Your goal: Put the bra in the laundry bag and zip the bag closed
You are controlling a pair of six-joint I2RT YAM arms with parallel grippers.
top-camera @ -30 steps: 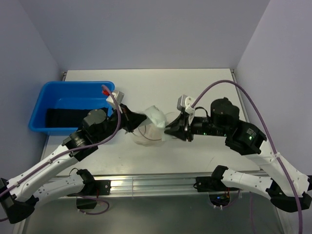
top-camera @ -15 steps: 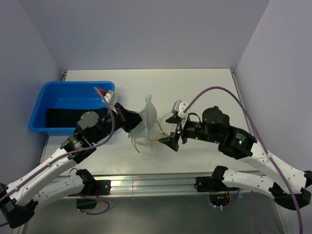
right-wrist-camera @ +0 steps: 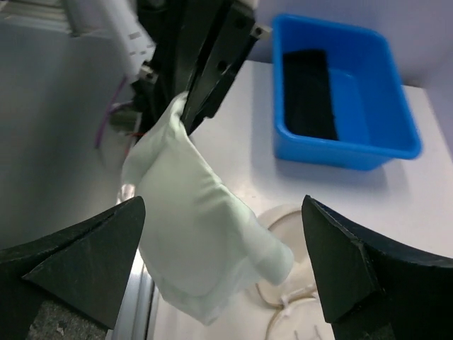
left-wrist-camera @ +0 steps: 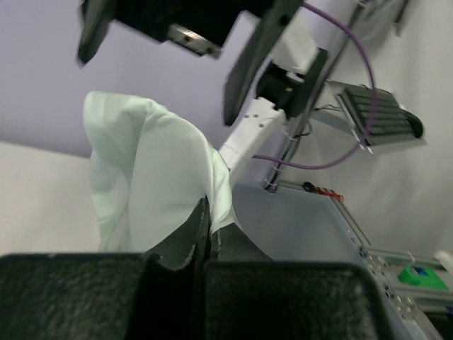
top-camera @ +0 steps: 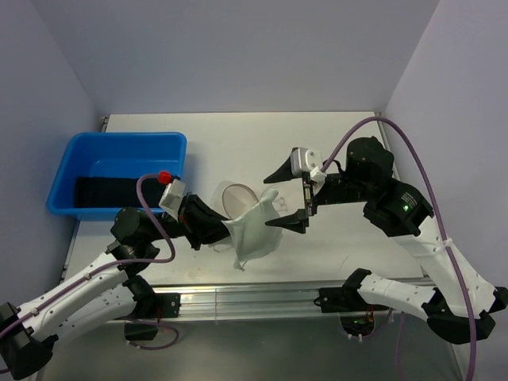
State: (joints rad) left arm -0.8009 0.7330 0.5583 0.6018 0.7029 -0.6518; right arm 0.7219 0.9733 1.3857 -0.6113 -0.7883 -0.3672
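The bra (top-camera: 252,232), pale white fabric, hangs in the air from my left gripper (top-camera: 220,231), which is shut on its edge; the left wrist view shows the jaws pinched on the bra (left-wrist-camera: 152,177). My right gripper (top-camera: 285,198) faces it from the right, open wide. In the right wrist view the bra (right-wrist-camera: 195,237) hangs between the spread fingers (right-wrist-camera: 78,258) and neither one grips it. The laundry bag (top-camera: 236,196), round mesh with a tan rim, lies flat on the table just behind the bra; the laundry bag (right-wrist-camera: 301,219) is partly covered by the fabric.
A blue plastic tub (top-camera: 119,171) holding a black cloth (top-camera: 107,192) stands at the table's left side. The tub (right-wrist-camera: 347,106) lies beyond the bag in the right wrist view. The metal rail (top-camera: 254,298) runs along the near edge.
My right gripper has opened wide and risen a little. My left gripper has pulled back toward the near edge with the bra, uncovering much of the laundry bag.
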